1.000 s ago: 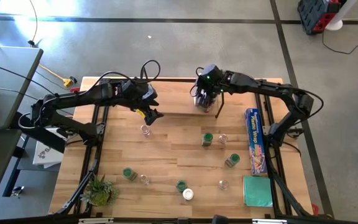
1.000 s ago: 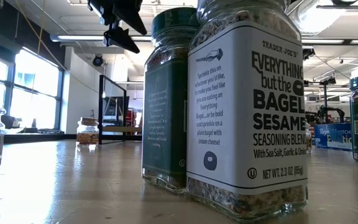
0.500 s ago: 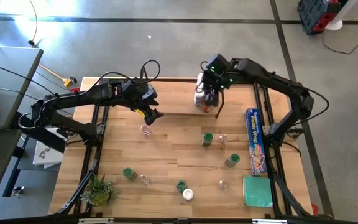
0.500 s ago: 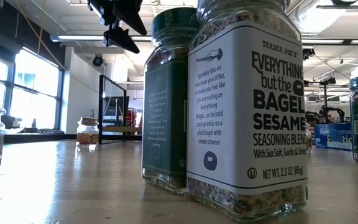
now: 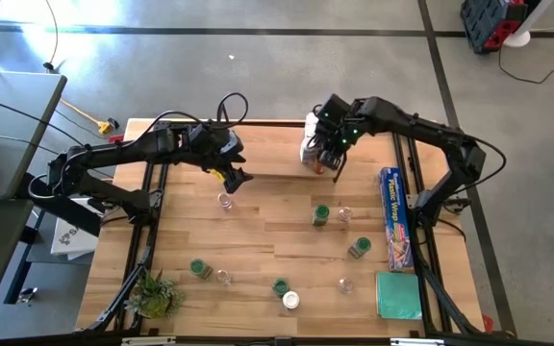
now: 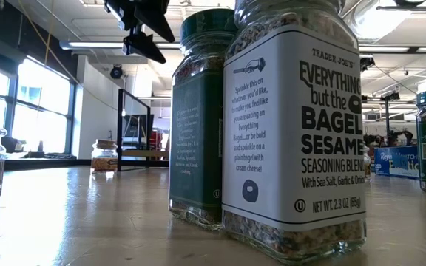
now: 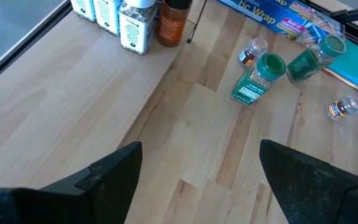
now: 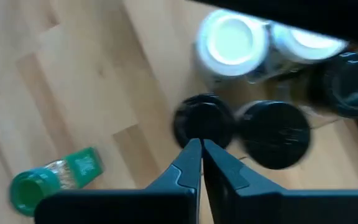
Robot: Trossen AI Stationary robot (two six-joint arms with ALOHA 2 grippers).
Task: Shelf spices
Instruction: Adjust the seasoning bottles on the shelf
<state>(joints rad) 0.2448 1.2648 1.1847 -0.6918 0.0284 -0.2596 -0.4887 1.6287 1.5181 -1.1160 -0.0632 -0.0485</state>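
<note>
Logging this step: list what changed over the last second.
The right gripper pulled back a little from the jars on the shelf and shut empty, letting go of nothing visible. The left gripper stayed open over the table; the loose jars did not move.

On the bench point(image 5: 258, 240), a cluster of jars point(image 5: 314, 154) stands at the far edge by the shelf point(image 5: 354, 144), loose jars point(image 5: 321, 214) lie scattered across the middle and near side, the wrap box point(image 5: 395, 217) runs along the right edge, the plant point(image 5: 154, 293) at the near-left corner
</note>
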